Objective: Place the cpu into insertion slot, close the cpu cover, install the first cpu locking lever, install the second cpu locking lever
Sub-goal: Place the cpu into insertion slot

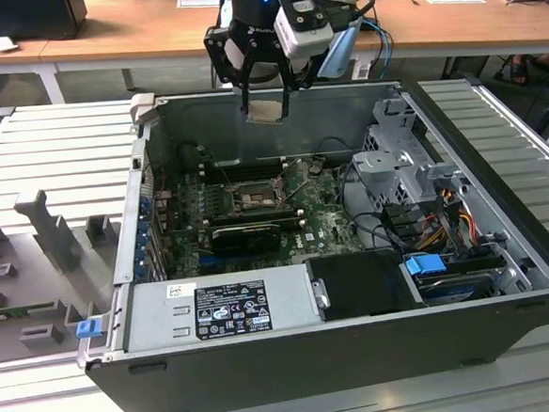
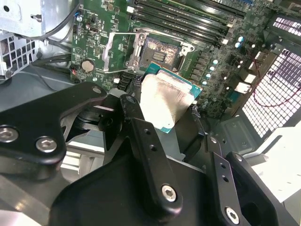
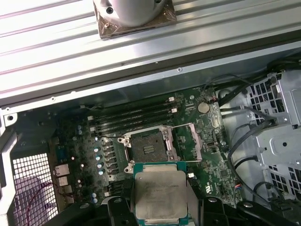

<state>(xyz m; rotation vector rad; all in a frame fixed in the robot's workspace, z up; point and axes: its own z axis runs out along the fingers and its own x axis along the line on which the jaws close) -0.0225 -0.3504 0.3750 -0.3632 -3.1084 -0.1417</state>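
**Exterior view: claw is holding the cpu high over the open case**

The claw is hanging above the far wall of the case. Its two fingers are standing wide apart with the cpu between them and are pinching it by two opposite edges. I am judging that the edges are being used so that nothing is pressing on the flat faces of the chip.

In both wrist views the cpu is turning its pale silvery face toward the camera, with its green border peeping out around it. It is not touching the board; it is staying well above it.

The slot is lying bare and dark in its metal rim. The cover is resting swung open to one side of it, so the way down into the slot is free. The cpu is therefore not yet sitting in the slot, and the cover is not yet closed. I am not managing to tell how the locking levers are standing.
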